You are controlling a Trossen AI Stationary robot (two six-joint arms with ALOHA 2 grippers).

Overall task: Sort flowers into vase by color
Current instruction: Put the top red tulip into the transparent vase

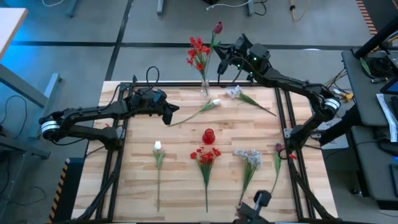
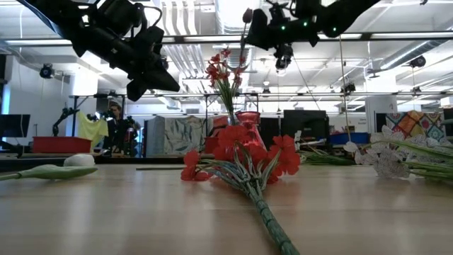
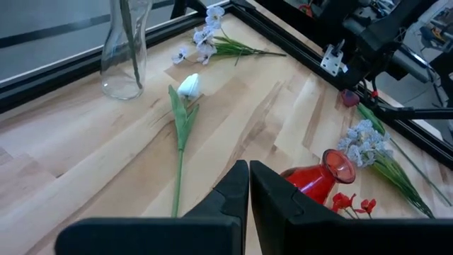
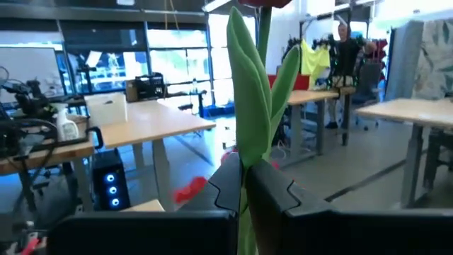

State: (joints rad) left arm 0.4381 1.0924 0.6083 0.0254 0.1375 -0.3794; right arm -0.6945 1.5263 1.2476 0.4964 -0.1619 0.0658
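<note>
My right gripper (image 1: 220, 62) is shut on a dark maroon bud flower (image 1: 217, 27), high over the table's far edge beside the clear vase (image 1: 204, 87). That vase holds red clusters (image 1: 198, 52). My left gripper (image 1: 171, 112) hovers shut above the table's left middle, near the stem of a white tulip (image 1: 215, 102) lying flat. A red vase (image 1: 208, 135) stands mid-table. Lying flat are a pale blue cluster (image 1: 233, 92), another white tulip (image 1: 157, 147), a red cluster (image 1: 206, 155), another pale blue cluster (image 1: 249, 155) and a maroon bud (image 1: 278, 148). My right gripper pinches the maroon bud flower's green stem (image 4: 249, 161) between its two fingers, among the long leaves. The fingers come level from the table's right and lie across the stem. The flower stands upright, bud (image 2: 248, 14) on top. Whether its lower end is in the clear vase, I cannot tell.
A black frame rail (image 1: 186, 83) borders the table, with struts along the left and right sides. The flat flowers fill the near half of the table. Bare wood shows at the far left (image 1: 124, 99) and the near right corner (image 1: 305, 199). A person stands far off in the room (image 2: 115, 117).
</note>
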